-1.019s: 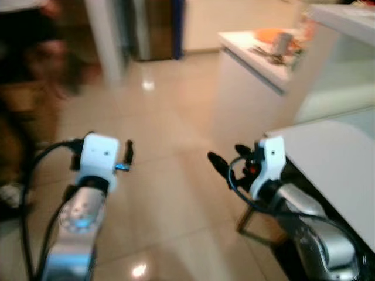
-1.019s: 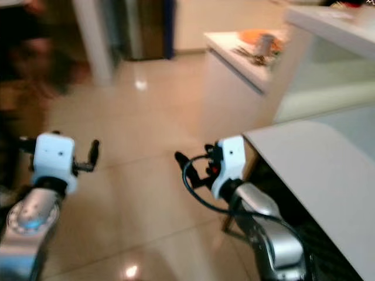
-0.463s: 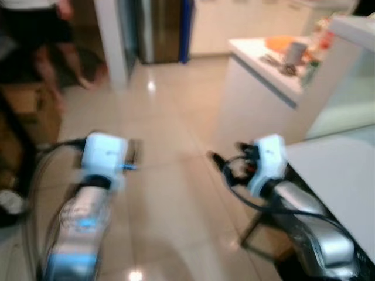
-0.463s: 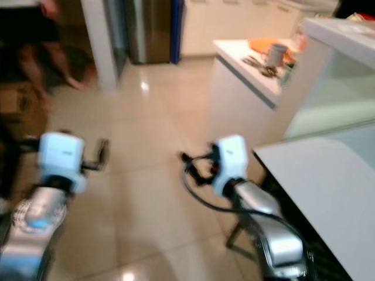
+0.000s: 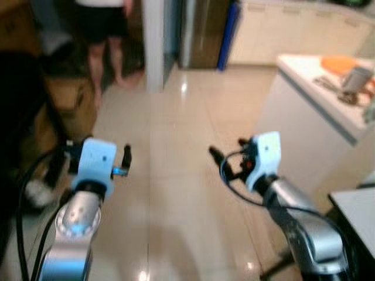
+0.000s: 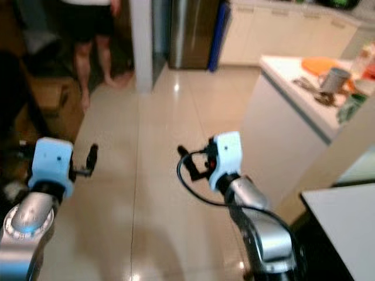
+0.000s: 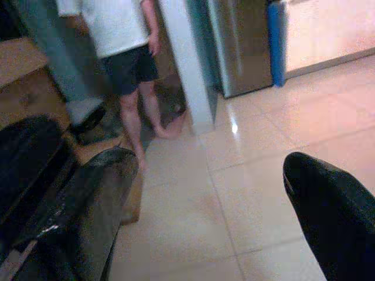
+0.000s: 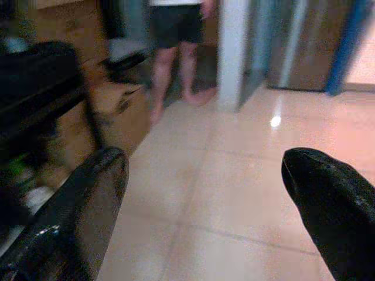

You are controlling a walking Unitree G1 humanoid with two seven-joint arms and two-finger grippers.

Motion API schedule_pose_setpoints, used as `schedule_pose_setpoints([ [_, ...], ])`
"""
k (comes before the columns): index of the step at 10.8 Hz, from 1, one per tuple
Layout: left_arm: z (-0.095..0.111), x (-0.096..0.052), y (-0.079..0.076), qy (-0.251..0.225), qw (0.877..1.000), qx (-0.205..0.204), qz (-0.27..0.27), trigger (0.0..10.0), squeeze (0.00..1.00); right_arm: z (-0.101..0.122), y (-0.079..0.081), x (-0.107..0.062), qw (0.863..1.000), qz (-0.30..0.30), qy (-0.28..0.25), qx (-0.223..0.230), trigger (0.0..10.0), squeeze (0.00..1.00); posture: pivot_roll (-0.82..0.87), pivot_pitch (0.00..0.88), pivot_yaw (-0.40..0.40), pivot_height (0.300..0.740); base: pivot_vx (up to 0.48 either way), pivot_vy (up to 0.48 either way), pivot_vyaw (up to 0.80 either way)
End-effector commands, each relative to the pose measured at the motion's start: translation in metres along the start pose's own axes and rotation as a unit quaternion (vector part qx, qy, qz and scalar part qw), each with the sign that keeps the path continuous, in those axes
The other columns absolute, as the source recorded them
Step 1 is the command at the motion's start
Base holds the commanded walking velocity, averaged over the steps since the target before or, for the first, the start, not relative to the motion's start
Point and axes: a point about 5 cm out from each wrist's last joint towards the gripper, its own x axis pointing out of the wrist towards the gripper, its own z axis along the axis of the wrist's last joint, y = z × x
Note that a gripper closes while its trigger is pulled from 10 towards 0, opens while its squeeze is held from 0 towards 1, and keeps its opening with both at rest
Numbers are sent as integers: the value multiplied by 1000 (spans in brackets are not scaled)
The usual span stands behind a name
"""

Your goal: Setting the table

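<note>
Glossy beige tiled floor (image 5: 176, 193): running from the robot towards the far wall, carrying light glints.

White kitchen counter block (image 6: 281, 134): standing on the robot's right, its long axis running away from the robot. Lying near its far right edge, blurred: a flat round orange plate (image 6: 319, 63), a grey metal cup (image 6: 333, 78) standing upright just in front of the plate, and a dark cluster of utensils (image 6: 313, 93) beside the cup; which way the utensils are pointing cannot be told.

White flat table top (image 6: 345, 225): one corner showing at the lower right, well apart from the counter items.

Tall stainless-steel appliance with blue strip (image 5: 208, 32): standing against the far wall, beside a white pillar (image 5: 153, 44).

Person in white shirt and dark shorts (image 7: 126, 64): standing barefoot at the far left, left of the pillar.

Brown cardboard box (image 5: 70, 108): sitting on the floor at left, near the person's feet.

Left gripper (image 7: 205, 222): hanging over bare floor on a silver arm, pointing forward, its two black fingers (image 7: 328, 211) spread wide and holding nothing.

Right gripper (image 8: 205, 216): likewise raised over the floor, left of the counter block, fingers (image 8: 88, 205) spread apart and holding nothing.
</note>
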Motion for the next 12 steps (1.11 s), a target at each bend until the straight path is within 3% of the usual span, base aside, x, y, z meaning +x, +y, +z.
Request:
schedule_pose_setpoints([
  [1,2,3,0,-9,1000,-14,2,10000,0,5,-13,-2,999,-41,-16,-11,10000,0,69,0,-38,740,401,0,0],
  [3,-1,4,4,-19,999,-16,21,10000,0,17,-25,-4,994,-88,-64,-16,10000,0,72,0,-35,740,384,0,0],
  [5,-3,1,4,-34,999,-28,26,10000,0,7,-42,-2,986,-145,-72,-39,10000,0,77,0,-31,740,379,0,0],
  [6,-10,2,5,-30,998,-32,38,10000,0,1,-41,-5,986,-143,-75,-33,10000,0,68,0,-31,740,379,0,0],
  [7,-11,2,1,-38,998,-35,31,10000,0,-2,-40,-9,986,-137,-94,12,10000,0,66,0,-37,740,375,0,0],
  [8,-16,1,-1,-30,998,-40,33,10000,0,-8,-43,-11,984,-147,-97,25,10000,0,73,0,-33,740,375,0,0],
  [9,-18,-4,-5,-31,999,-24,16,10000,0,-13,-45,-13,983,-148,-100,38,10000,0,99,0,-41,740,375,0,0],
  [12,-19,0,1,-38,999,-15,18,10000,0,-14,-31,-11,990,-96,-97,31,10000,0,78,0,-32,740,376,0,0],
])
